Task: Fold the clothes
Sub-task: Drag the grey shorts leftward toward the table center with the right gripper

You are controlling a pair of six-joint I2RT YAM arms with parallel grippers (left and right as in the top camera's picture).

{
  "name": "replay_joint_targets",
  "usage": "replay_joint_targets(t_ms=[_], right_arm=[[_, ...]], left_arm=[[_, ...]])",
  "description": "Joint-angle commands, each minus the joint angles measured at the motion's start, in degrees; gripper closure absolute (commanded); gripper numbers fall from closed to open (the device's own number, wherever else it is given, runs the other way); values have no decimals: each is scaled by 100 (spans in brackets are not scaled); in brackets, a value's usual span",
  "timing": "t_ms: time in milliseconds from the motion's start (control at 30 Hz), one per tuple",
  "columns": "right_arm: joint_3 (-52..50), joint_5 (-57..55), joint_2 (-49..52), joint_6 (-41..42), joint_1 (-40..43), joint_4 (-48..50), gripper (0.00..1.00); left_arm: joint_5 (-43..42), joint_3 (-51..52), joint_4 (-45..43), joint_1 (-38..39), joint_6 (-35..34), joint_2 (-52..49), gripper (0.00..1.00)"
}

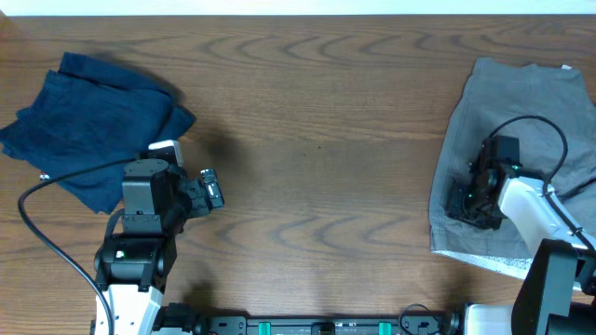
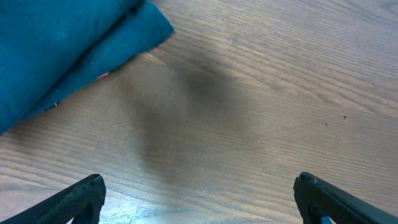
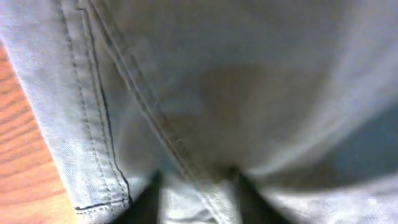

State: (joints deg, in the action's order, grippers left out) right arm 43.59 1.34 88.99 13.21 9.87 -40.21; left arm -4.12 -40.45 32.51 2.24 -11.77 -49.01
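The right claw (image 1: 470,200) presses down into the grey garment (image 1: 521,112) at the right side of the wooden surface (image 1: 317,140). Its fingers are drawn narrow, and they are still closing on the cloth. Seen from the right wrist, the right claw (image 3: 198,200) shows only two dark, blurred fingertips (image 3: 147,200) at the bottom edge. The grey garment (image 3: 249,74) fills nearly all of that view, with stitched double seams (image 3: 99,106) running down its left side. A sliver of the reddish surface (image 3: 18,155) shows beyond the hem.

The left claw (image 1: 210,191) hangs above bare wood at the left with its fingers spread wide and nothing between them. It sits just beside a corner of the folded navy garment (image 1: 93,112) without touching it. From the left wrist, the left claw (image 2: 200,202) has its two black fingertips (image 2: 84,198) far apart over the grained surface (image 2: 280,74). The navy garment (image 2: 56,43) lies in the upper left corner of that view.

The grey garment lies mostly flat near the right edge, well apart from the navy one, and a black cable (image 1: 540,123) loops over it. A pale strip runs along the surface's far edge; no more of the room shows.
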Motion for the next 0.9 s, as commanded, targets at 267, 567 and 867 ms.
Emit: replay_joint_targets(t_ms=[267, 567, 867], right_arm=[[-37, 2889, -7, 623, -1309, 2726, 99], [24, 3134, -13, 953, -2844, 5351, 46], [26, 579, -804, 791, -2286, 2677, 1]], left_arm=[[2, -114, -470, -28, 9, 2, 2], [-2, -114, -737, -28, 9, 2, 2], [-883, -114, -852, -28, -138, -15, 2]])
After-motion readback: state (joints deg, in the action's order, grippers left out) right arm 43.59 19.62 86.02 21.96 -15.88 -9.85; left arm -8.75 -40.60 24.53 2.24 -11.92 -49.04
